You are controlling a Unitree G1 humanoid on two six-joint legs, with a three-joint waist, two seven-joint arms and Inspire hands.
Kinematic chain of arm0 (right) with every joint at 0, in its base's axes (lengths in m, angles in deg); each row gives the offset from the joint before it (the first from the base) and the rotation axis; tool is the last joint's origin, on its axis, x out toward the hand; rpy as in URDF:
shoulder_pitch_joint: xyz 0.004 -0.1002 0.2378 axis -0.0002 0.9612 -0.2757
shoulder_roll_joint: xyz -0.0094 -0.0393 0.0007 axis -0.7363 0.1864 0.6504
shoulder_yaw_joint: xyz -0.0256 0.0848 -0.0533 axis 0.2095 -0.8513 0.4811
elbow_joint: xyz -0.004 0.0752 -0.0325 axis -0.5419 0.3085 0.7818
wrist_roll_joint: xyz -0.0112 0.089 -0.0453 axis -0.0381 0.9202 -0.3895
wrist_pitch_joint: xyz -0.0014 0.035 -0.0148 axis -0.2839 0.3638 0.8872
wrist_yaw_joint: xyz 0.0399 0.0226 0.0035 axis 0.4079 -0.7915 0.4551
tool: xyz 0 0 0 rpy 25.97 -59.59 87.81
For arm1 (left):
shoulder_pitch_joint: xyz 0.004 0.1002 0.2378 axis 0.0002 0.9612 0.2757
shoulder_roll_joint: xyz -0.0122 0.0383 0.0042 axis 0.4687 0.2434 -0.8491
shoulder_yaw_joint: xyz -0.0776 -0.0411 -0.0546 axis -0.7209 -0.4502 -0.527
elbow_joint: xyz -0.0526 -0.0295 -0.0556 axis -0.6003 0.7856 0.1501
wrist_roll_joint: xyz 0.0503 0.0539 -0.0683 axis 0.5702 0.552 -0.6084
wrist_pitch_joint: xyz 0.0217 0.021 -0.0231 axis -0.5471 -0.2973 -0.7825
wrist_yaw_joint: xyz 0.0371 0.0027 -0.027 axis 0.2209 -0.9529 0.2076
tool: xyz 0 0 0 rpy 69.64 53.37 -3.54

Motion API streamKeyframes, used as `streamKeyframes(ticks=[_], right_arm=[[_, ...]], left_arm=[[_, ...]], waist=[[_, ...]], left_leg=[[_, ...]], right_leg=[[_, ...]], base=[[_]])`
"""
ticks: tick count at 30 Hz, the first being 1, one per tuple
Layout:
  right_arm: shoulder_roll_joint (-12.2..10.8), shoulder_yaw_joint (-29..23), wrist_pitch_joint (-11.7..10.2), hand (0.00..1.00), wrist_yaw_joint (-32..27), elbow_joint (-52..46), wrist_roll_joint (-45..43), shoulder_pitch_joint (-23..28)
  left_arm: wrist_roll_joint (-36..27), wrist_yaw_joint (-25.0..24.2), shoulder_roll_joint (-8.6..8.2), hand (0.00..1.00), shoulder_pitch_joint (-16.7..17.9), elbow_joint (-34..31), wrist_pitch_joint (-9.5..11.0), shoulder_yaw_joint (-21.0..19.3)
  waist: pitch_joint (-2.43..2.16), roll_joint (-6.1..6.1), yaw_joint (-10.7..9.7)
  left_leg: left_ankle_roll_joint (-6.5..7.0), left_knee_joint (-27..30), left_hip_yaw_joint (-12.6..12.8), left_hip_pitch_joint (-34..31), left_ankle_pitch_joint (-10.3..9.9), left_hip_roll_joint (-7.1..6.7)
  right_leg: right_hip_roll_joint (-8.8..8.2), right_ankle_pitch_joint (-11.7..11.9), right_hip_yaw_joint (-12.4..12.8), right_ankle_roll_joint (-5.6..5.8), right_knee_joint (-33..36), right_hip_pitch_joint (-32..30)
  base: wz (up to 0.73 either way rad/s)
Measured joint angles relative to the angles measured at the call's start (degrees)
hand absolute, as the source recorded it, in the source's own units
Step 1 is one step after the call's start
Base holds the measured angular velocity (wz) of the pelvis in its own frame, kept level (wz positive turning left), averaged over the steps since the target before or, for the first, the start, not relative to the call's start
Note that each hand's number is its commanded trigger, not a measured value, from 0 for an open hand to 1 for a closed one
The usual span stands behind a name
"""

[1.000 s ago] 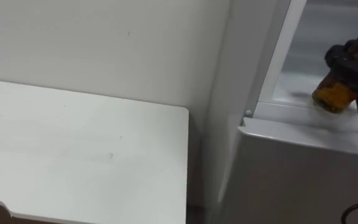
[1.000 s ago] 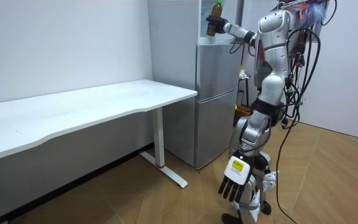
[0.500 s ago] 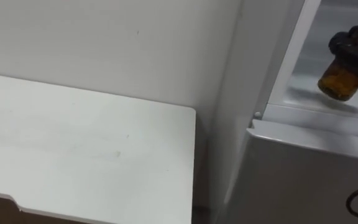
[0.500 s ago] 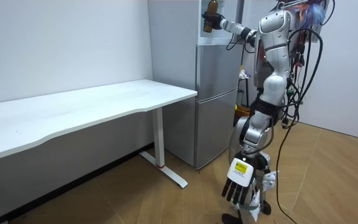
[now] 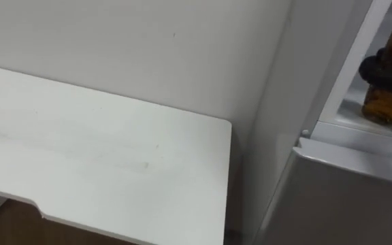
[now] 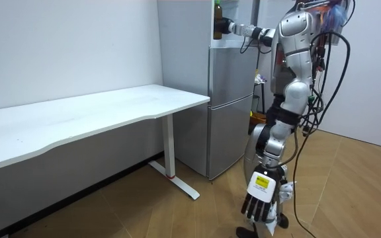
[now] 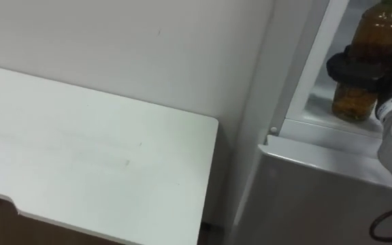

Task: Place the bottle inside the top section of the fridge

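Stance: stood close before the fridge, at the end of the white tabletop; right arm raised and reaching into the top compartment.
Right hand: dark fingers curled round the middle of the bottle, gripping it from the front; the white wrist trailed off low to the right.
Bottle: amber, upright, neck up; already inside the upper fridge, just past the front sill and near the compartment's left wall.
Base contact: the base sat very low over the compartment floor; could not tell whether it rested on it or hung just above.
Upper fridge: open, pale floor visible round the bottle, nothing else seen inside.
Lower door: closed, directly beneath the sill.
Left hand: hung low at the robot's side, fingers straight and loose, holding nothing.
Tabletop: bare, well apart from the bottle; no part in this step.
Step in hand: placing. Carrying looked finished, with set-down and release left.
Next move calls for: settling the base flat on the floor, then uncurling the fingers, then drawing the hand straight back over the sill without brushing the bottle.
Risk: a tall bottle gripped at mid-height would likely tip if the fingers dragged on it while leaving; it also stood close to the front edge.
Progress: judged nearly done, with the door not yet dealt with.
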Motion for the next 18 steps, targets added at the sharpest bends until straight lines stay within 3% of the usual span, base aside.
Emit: streamKeyframes(ticks=[6,10,18], right_arm=[[0.63,0.0,-0.63,1.0,2.09,1.76,-0.12,-0.03],[1.64,0.42,-0.74,1.0,2.62,2.14,-0.12,-0.03],[1.68,0.59,-0.81,1.0,2.47,2.27,-0.14,-0.02]], left_arm=[[-0.01,-0.19,0.0,0.0,0.69,-0.01,-0.24,-0.01],[-0.22,-0.21,0.0,0.0,0.91,-0.01,-0.48,-0.02],[-0.2,-0.25,-0.04,0.0,2.07,-0.42,-0.51,-0.03]], waist=[[0.07,0.1,0.77],[0.38,0.61,1.44],[0.25,1.42,1.76]], left_leg=[[0.01,0.26,-0.31,-0.1,-0.01,-0.08],[-0.02,0.67,-0.47,-0.3,-0.05,-0.09],[-0.06,1.48,-0.94,-0.68,-0.06,-0.14]], right_leg=[[-0.09,-0.01,-0.62,0.01,-0.01,0.34],[-0.13,-0.01,-1.19,0.01,-0.02,0.58],[-0.16,-0.01,-1.95,0.01,-0.03,0.83]], base=[[0.04],[0.03],[0.03]])
